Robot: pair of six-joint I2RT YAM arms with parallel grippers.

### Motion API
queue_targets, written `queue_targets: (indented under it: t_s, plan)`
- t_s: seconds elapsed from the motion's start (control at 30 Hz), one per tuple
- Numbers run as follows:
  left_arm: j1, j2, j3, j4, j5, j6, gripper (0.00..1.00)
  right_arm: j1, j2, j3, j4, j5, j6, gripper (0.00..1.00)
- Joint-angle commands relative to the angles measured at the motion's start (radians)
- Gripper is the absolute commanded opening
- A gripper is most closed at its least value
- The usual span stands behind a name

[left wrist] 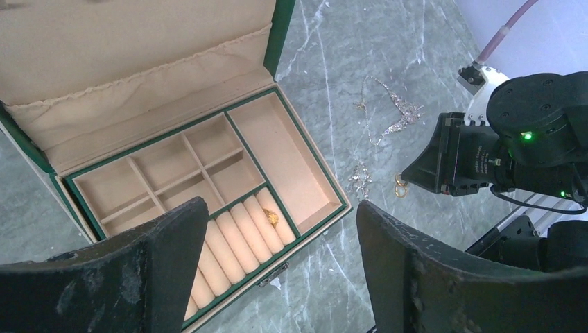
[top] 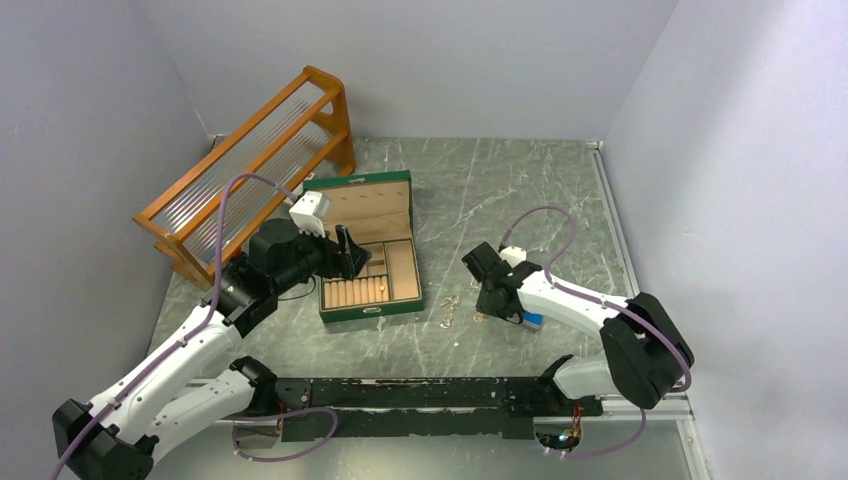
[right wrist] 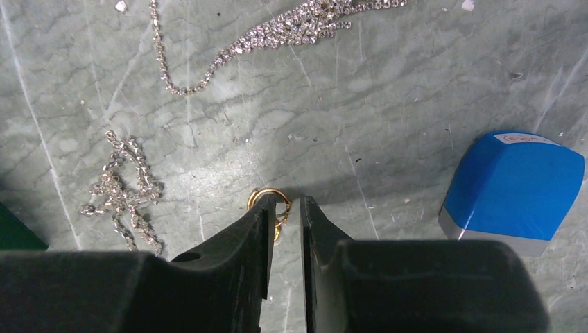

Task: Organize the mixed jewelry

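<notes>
The mixed jewelry lies on the grey table right of the open green box (top: 366,312). A long sparkly chain (right wrist: 277,31), a small sparkly chain cluster (right wrist: 125,191) and a gold ring piece (right wrist: 269,195) show in the right wrist view. My right gripper (right wrist: 284,208) is down at the table with its jaws a narrow gap apart. Its left fingertip lies over the gold ring piece, and part of the piece shows in the gap. One gold piece (left wrist: 271,218) sits in the box's ring rolls. My left gripper (left wrist: 277,263) is wide open and empty above the box's left side.
A small blue block (right wrist: 513,184) lies just right of my right gripper; it also shows in the top view (top: 532,320). A wooden rack (top: 250,165) stands at the back left. The box's raised lid (top: 360,205) faces the back wall.
</notes>
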Motion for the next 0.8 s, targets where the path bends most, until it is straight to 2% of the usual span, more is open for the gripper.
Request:
queue_targets:
  t_s: [0.0, 0.1, 0.23, 0.4, 0.57, 0.77]
  plan:
    - [0.006, 0.004, -0.005, 0.039, 0.026, -0.007, 0.83, -0.008, 0.014, -0.013, -0.005, -0.007, -0.002, 0.23]
    - [0.006, 0.002, -0.008, 0.041, 0.028, -0.009, 0.82, -0.008, 0.015, -0.019, -0.004, -0.012, 0.000, 0.21]
    - [0.006, 0.000, -0.009, 0.046, 0.042, -0.008, 0.83, -0.008, 0.012, -0.027, 0.009, -0.022, -0.012, 0.13]
    - [0.005, 0.032, -0.032, 0.104, 0.194, -0.021, 0.89, -0.009, 0.018, -0.019, 0.017, -0.001, -0.031, 0.03]
    - [-0.011, 0.118, -0.045, 0.173, 0.303, -0.090, 0.91, -0.011, -0.035, -0.030, 0.047, 0.041, -0.028, 0.02]
    - [-0.128, 0.268, 0.025, 0.211, 0.280, -0.182, 0.89, -0.014, -0.125, -0.063, 0.125, 0.067, -0.013, 0.02]
